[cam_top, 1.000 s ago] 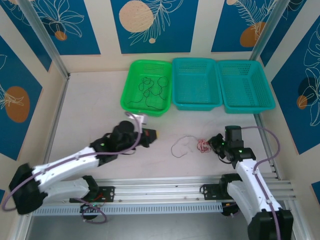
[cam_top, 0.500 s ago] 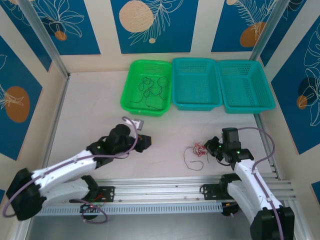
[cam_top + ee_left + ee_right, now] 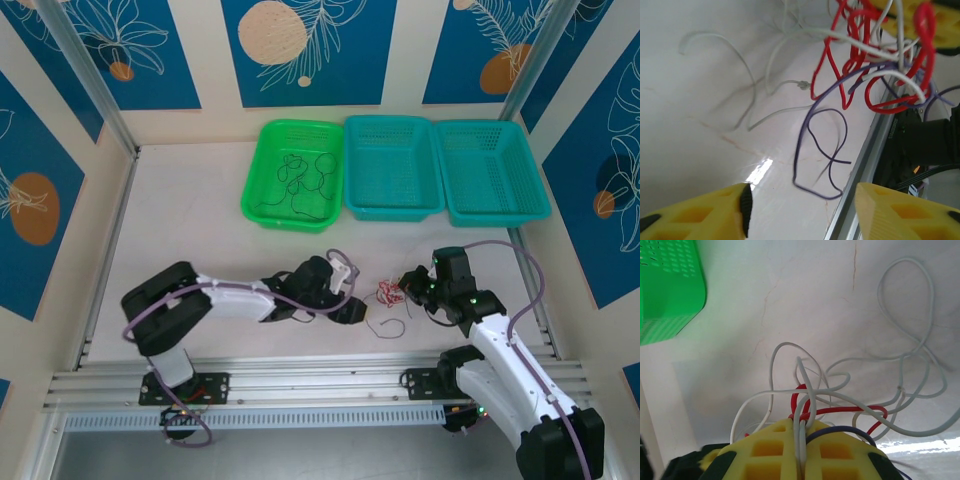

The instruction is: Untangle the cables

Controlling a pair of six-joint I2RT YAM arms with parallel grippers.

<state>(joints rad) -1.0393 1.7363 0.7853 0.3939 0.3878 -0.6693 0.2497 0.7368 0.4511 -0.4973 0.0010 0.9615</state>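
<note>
Green basket (image 3: 256, 186) holds thin black cables (image 3: 305, 178).

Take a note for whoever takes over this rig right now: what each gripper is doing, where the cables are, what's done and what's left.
Left gripper: jaws open, nothing between them, pointed at the tangle from close by.
Right gripper: jaws shut on the tangle of red, white and dark cables, near the front middle of the table.
Elsewhere: black cables lie in the green basket.
Done: apparently those black strands are sorted away.
Left: the red, white and dark strands are knotted together; likely next is for the left gripper to grip one strand and pull it free.
</note>
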